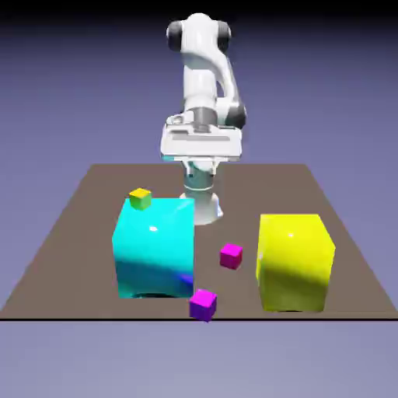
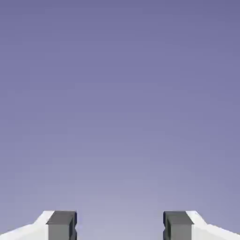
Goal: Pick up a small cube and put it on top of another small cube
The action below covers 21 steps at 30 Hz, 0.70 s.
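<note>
With its tool (image 2: 120, 227) parted and empty above the worktop (image 1: 70, 233), the arm should descend squarely over the near purple cube (image 1: 203, 304), fingers straddling it.

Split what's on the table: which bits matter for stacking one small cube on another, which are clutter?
In the job:
- purple small cube, at the table's near edge
- hot-pink small cube, between the two big blocks
- hand, open, holding nothing

Just lying about:
- big cyan block
- big yellow block
- small yellow-green cube, on top of the cyan block

Cyan block (image 1: 154, 245), yellow block (image 1: 295, 260), yellow-green cube (image 1: 140, 198)
</note>
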{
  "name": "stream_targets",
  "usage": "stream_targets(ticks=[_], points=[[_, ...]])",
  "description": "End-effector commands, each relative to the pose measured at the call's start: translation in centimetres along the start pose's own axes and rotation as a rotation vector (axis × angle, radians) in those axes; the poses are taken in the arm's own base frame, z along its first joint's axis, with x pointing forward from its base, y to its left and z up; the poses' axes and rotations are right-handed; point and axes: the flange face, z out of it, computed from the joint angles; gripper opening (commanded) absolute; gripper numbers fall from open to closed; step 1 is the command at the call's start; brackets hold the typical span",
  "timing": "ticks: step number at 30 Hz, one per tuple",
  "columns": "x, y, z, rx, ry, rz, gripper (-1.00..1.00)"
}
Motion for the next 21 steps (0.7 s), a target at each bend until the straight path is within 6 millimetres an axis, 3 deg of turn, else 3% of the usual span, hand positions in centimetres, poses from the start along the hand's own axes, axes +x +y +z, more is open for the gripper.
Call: stream_targets(ticks=[1, 11, 21], points=[[0.0, -0.3, 1.0, -0.023, -0.027, -0.041, 0.00], [-1.2, -1.8, 12.1, -0.225, -0.328, -0.452, 0.00], [-5.0, -0.4, 23.6, -0.366, -0.672, -0.846, 0.00]])
